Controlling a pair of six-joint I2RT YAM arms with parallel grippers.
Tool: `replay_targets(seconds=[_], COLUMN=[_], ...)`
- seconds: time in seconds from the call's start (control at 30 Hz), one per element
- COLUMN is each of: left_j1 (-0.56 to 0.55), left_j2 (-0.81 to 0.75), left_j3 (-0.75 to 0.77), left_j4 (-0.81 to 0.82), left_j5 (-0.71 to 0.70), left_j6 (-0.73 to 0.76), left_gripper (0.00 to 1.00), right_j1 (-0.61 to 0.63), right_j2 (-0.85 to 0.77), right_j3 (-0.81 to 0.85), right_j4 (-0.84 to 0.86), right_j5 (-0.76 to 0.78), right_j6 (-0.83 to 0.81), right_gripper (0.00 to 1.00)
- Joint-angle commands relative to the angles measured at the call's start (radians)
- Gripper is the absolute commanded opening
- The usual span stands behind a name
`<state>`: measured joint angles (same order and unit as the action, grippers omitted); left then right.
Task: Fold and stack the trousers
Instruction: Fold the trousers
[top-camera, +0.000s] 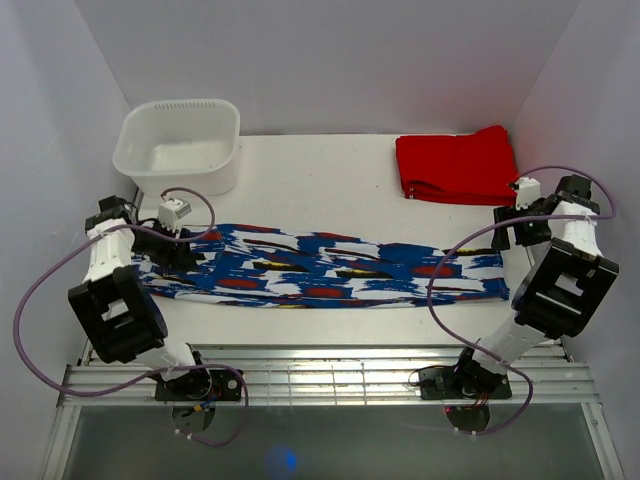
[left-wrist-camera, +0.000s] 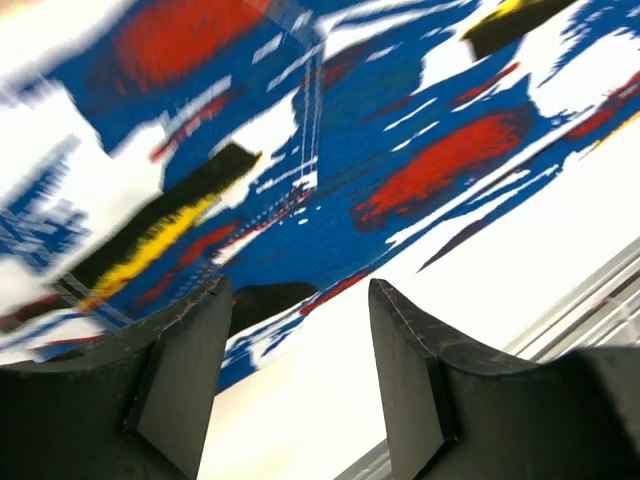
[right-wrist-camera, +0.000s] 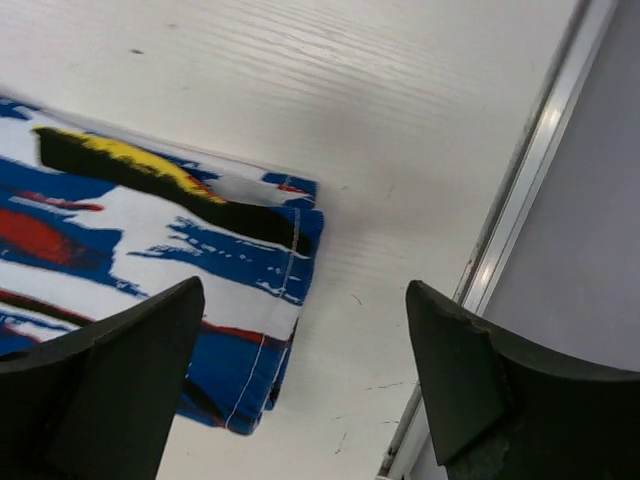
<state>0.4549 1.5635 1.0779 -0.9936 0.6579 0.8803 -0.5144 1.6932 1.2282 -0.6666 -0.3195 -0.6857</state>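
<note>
One lengthwise fold looks done: the trousers (top-camera: 320, 265) lie as a long narrow strip across the middle of the top frame, flat on the table (top-camera: 330, 185), leg on leg as far as I can judge. By my reckoning the strip has yet to be folded across into a short packet and stacked, perhaps on the red garment (top-camera: 455, 165) at upper right.

Neither of my grippers holds cloth. My left gripper (left-wrist-camera: 297, 290) has its fingers apart over the near edge of the strip's left end. My right gripper (right-wrist-camera: 305, 295) is spread wide above the right end.

Only the right wrist view shows the stitched hem (right-wrist-camera: 285, 250) and its layered corner, with bare table beside it. The left wrist view gives the print close up, though blurred. Only the top view gives the full length and the tub (top-camera: 180, 145) at upper left, but the jaw gaps are not readable there.
</note>
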Motion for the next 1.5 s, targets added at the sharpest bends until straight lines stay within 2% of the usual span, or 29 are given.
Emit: replay_targets(seconds=[0.0, 0.03, 0.1, 0.13, 0.2, 0.23, 0.3, 0.33, 0.4, 0.43, 0.53, 0.63, 0.93, 1.1, 1.3, 1.37, 1.47], left_j1=[-0.018, -0.027, -0.065, -0.079, -0.125, -0.145, -0.157, -0.163, -0.185, -0.203, -0.232, -0.260, -0.306, -0.340, -0.371, -0.378, -0.383], left_j2=[-0.137, -0.157, -0.212, -0.226, -0.253, -0.256, -0.249, -0.240, -0.206, -0.194, -0.145, -0.117, -0.132, -0.141, -0.126, -0.134, -0.146], left_j3=[0.079, 0.068, 0.031, -0.019, -0.073, -0.116, -0.148, -0.160, -0.182, -0.190, -0.191, -0.203, -0.291, -0.312, -0.323, -0.326, -0.332], left_j4=[-0.187, -0.206, -0.232, -0.232, -0.228, -0.215, -0.203, -0.198, -0.188, -0.159, -0.116, -0.100, 0.047, 0.131, 0.193, 0.204, 0.219], left_j5=[0.121, 0.117, 0.094, 0.085, 0.063, 0.063, 0.089, 0.100, 0.127, 0.134, 0.143, 0.132, 0.108, 0.077, 0.060, 0.057, 0.042], left_j6=[0.242, 0.322, 0.397, 0.428, 0.515, 0.537, 0.594, 0.612, 0.660, 0.663, 0.646, 0.638, 0.585, 0.548, 0.510, 0.511, 0.519], left_gripper=[0.67, 0.65, 0.61, 0.58, 0.53, 0.52, 0.50, 0.50, 0.49, 0.50, 0.49, 0.51, 0.52, 0.52, 0.47, 0.46, 0.44], right_j1=[0.059, 0.106, 0.161, 0.230, 0.308, 0.401, 0.512, 0.656, 0.779, 0.891, 1.072, 1.167, 1.317, 1.347, 1.355, 1.355, 1.355], right_j2=[-0.118, -0.130, -0.177, -0.199, -0.265, -0.288, -0.349, -0.368, -0.392, -0.395, -0.362, -0.294, -0.164, -0.121, -0.078, -0.073, -0.069], right_j3=[0.092, 0.103, 0.094, 0.080, 0.012, -0.015, -0.100, -0.131, -0.203, -0.228, -0.280, -0.280, -0.331, -0.368, -0.404, -0.411, -0.417], right_j4=[-0.179, -0.223, -0.299, -0.335, -0.338, -0.303, -0.228, -0.171, -0.027, 0.072, 0.174, 0.239, 0.449, 0.493, 0.562, 0.573, 0.590], right_j5=[-0.180, -0.266, -0.346, -0.398, -0.434, -0.449, -0.434, -0.409, -0.336, -0.290, -0.201, -0.158, 0.003, 0.056, 0.132, 0.151, 0.174], right_j6=[-0.142, -0.181, -0.291, -0.314, -0.350, -0.347, -0.306, -0.219, -0.160, -0.100, -0.043, -0.026, 0.038, 0.044, 0.060, 0.064, 0.066], right_gripper=[0.85, 0.75, 0.66, 0.60, 0.53, 0.49, 0.45, 0.44, 0.44, 0.44, 0.43, 0.42, 0.38, 0.38, 0.39, 0.37, 0.24])
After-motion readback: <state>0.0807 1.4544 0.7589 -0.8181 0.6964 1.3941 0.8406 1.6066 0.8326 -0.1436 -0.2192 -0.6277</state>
